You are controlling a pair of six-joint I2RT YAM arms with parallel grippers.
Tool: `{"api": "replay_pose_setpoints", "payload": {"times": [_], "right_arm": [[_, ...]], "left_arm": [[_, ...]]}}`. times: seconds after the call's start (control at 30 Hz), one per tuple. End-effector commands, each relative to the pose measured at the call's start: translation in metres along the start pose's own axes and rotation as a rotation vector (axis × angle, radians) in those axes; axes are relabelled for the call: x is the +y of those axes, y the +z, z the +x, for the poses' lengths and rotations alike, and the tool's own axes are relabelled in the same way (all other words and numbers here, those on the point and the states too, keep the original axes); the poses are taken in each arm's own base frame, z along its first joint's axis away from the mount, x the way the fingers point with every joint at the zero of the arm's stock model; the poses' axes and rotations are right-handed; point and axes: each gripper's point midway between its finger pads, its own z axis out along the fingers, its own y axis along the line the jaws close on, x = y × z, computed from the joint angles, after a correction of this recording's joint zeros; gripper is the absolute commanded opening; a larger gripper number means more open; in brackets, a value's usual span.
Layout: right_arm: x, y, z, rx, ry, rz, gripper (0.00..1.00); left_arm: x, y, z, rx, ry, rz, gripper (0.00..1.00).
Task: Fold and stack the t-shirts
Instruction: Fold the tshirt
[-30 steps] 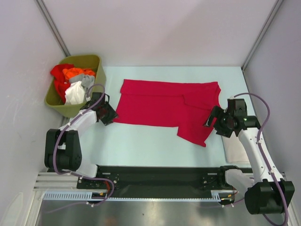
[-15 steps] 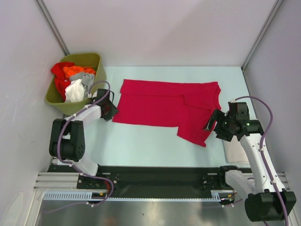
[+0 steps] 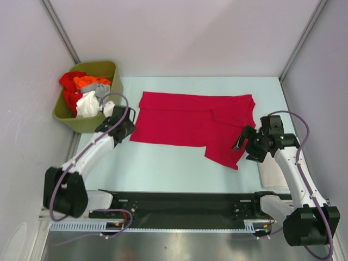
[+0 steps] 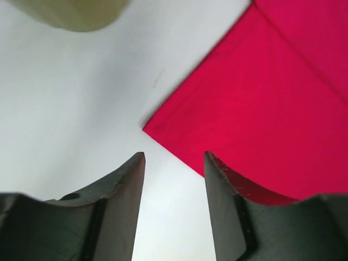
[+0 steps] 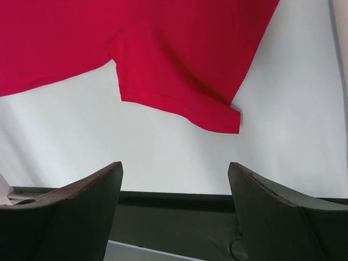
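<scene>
Though crumpled, t-shirts [image 3: 82,93] in green bin [image 3: 86,124]

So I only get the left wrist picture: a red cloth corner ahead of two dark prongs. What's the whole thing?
Observer: A red t-shirt, lying flat across the middle of the table.
Visitor: And the greenish blur up top?
Observer: A green bin holding more crumpled shirts: red, orange, grey, white.
Visitor: Is the other arm busy?
Observer: The right arm hovers just off the t-shirt's near right corner, jaws open and empty.
</scene>
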Motion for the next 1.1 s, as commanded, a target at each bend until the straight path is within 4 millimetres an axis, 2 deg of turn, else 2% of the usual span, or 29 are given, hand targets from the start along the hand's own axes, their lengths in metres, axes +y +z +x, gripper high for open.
{"api": "replay_pose_setpoints", "payload": {"times": [0.0, 0.1, 0.23, 0.47, 0.6, 0.8, 1.07], "right_arm": [[0.012, 0.001, -0.003, 0.000, 0.018, -0.050, 0.85], [0.013, -0.001, -0.001, 0.011, 0.018, -0.052, 0.85], [0.011, -0.006, 0.002, 0.022, 0.018, -0.036, 0.84], [0.008, -0.015, 0.004, 0.015, -0.004, -0.020, 0.85], [0.006, -0.017, 0.005, 0.008, -0.014, -0.013, 0.85], [0.004, -0.017, 0.006, 0.006, -0.011, -0.006, 0.85], [-0.003, -0.014, 0.010, 0.008, 0.014, 0.018, 0.85]], "left_arm": [[0.028, -0.008, -0.007, -0.130, -0.164, -0.055, 0.51], [0.031, 0.001, -0.004, -0.176, -0.215, -0.048, 0.47], [0.029, 0.025, 0.012, -0.117, -0.214, -0.099, 0.47], [0.027, 0.048, 0.024, -0.096, -0.276, -0.111, 0.53], [0.028, 0.055, 0.032, -0.072, -0.280, -0.121, 0.55], [0.030, 0.063, 0.042, -0.052, -0.278, -0.129, 0.48], [0.030, 0.072, 0.052, -0.016, -0.273, -0.144, 0.46]]}}
